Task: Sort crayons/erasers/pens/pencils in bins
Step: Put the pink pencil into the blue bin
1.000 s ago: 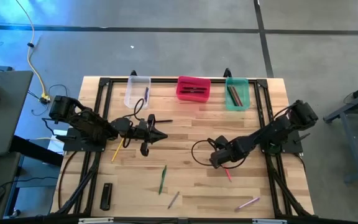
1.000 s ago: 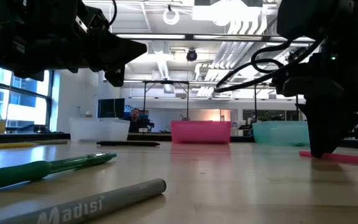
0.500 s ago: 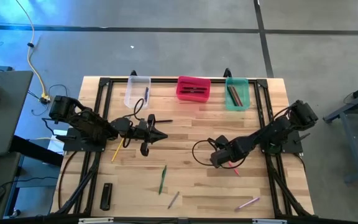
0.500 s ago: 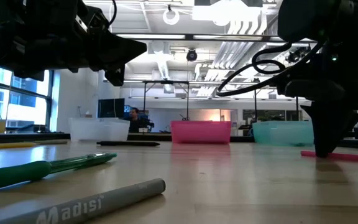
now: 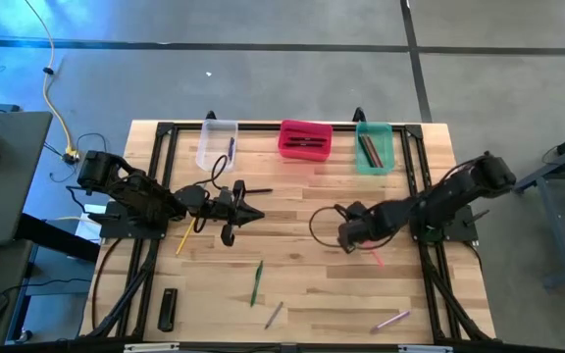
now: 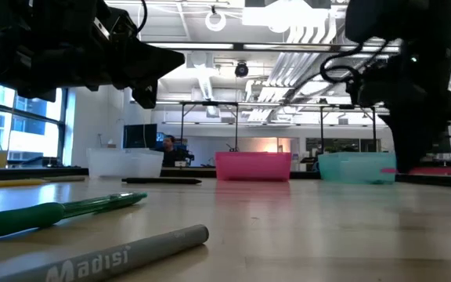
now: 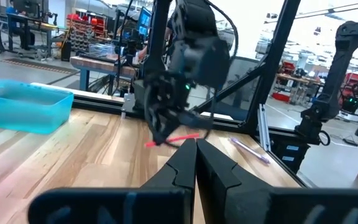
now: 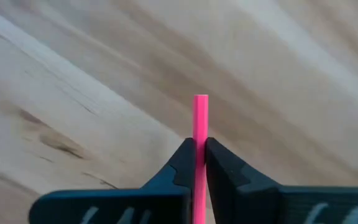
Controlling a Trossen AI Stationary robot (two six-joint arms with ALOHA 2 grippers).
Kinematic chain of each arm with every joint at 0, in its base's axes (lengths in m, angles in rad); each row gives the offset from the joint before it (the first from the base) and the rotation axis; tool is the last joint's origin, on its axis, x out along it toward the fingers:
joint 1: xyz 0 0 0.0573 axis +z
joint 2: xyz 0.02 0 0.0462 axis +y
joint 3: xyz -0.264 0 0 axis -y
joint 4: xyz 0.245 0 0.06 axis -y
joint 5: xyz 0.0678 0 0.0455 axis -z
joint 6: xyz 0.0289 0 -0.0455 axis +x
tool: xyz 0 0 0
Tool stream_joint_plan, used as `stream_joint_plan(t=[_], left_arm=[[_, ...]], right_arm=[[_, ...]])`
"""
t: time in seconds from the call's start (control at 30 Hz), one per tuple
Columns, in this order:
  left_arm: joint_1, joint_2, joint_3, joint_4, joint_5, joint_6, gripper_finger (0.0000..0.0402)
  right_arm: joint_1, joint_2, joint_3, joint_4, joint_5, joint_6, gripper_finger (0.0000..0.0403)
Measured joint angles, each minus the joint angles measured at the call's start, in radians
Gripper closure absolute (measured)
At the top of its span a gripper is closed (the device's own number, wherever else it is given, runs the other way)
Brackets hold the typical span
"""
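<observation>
My right gripper [image 5: 353, 237] hangs over the table's right middle, pointing down, shut on a pink stick [image 6: 433, 170]. My left gripper [image 5: 254, 211] waits at the left middle, level and shut, with nothing in it. At the far edge stand the three bins: the clear one [image 5: 217, 143], the pink-red one [image 5: 305, 139] and the green one [image 5: 374, 147], each with sticks inside. A green pen [image 5: 258, 281], a grey pen [image 5: 274, 314] and another pink stick [image 5: 392, 320] lie flat on the near part of the table. My right gripper pinches the pink stick [image 8: 200, 127] between its two fingers, close to one end, with a short piece jutting past them. The fingers come from above, pointing down, and lie across the stick. The stick hangs about level, lifted clear of the table.
A flat black bar [image 5: 168, 309] lies near the left front corner, and a yellow pencil [image 5: 181, 238] under the left arm. A black frame [image 5: 292, 125] runs around the tabletop. A black pen lies between the left gripper and the bins.
My right gripper has taken hold of the pink stick, which lay flat on the table, and has risen with it while shifting a little toward the far edge. The stick now hangs level, clear of the wood.
</observation>
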Motion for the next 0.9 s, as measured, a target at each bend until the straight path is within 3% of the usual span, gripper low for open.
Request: stream_joint_plan(t=[0.27, 0.53, 0.73, 0.9], left_arm=[[0.0, 0.0, 0.0, 0.001, 0.0, -0.008, 0.0401], [0.0, 0.0, 0.0, 0.008, -0.001, -0.008, 0.0401], [0.0, 0.0, 0.0, 0.008, -0.002, -0.008, 0.0401], [0.0, 0.0, 0.0, 0.008, -0.011, -0.008, 0.0401]], right_arm=[[-0.222, -0.18, 0.002, -0.093, 0.02, -0.193, 0.0393], [-0.622, -0.31, 0.003, -0.068, 0.063, -0.515, 0.0393], [-0.925, -0.253, 0.093, 0.021, 0.031, -0.838, 0.0393], [-1.122, -0.116, 0.252, 0.031, 0.031, -1.041, 0.0393]])
